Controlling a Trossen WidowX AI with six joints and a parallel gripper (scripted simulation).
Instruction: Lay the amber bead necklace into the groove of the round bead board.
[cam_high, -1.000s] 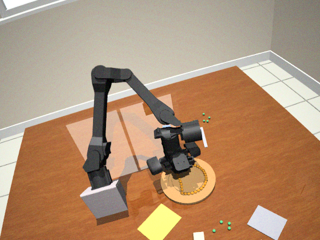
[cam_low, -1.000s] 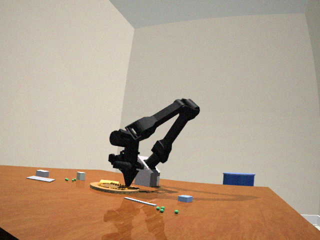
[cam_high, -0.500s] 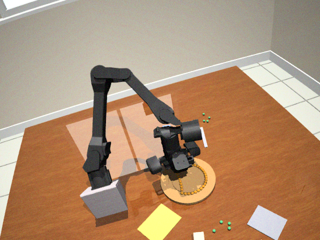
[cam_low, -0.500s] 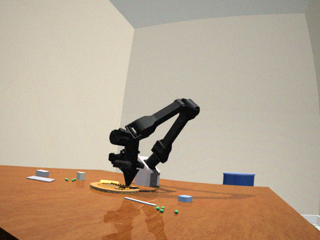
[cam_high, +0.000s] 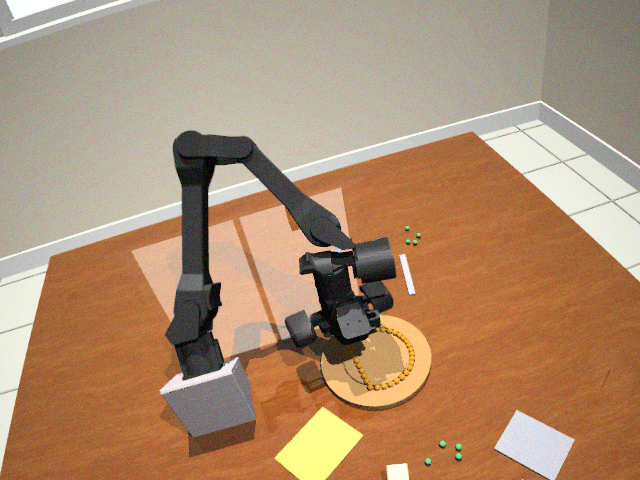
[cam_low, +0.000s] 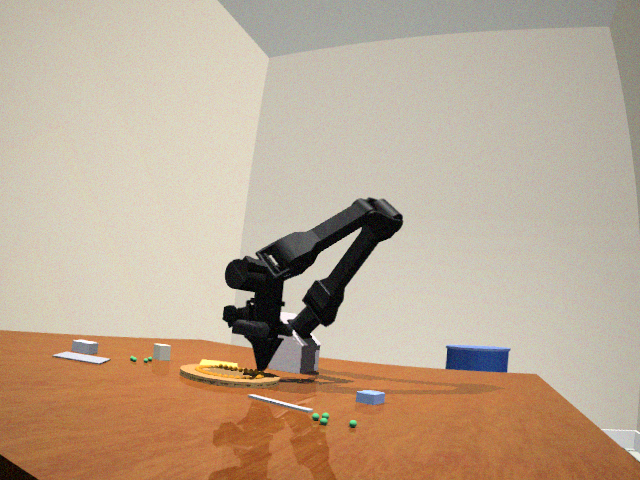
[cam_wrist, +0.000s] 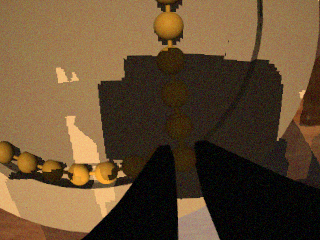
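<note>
- Top view: the end effector points straight down over the left part of the round bead board, which lies on the desk. The amber bead necklace curves along the board's right side and near edge, on the board rather than off it. A yellow sheet lies near the board on its near side, a white strip on its far side.
- Exterior view: the end effector tapers to a point that meets the board; the necklace lies flat on it.
- Wrist view: the two dark fingers stand almost together, clamped on the necklace. One strand runs straight away from the fingertips; another bends off left along the board. Whether the beads sit inside the groove cannot be told.
</note>
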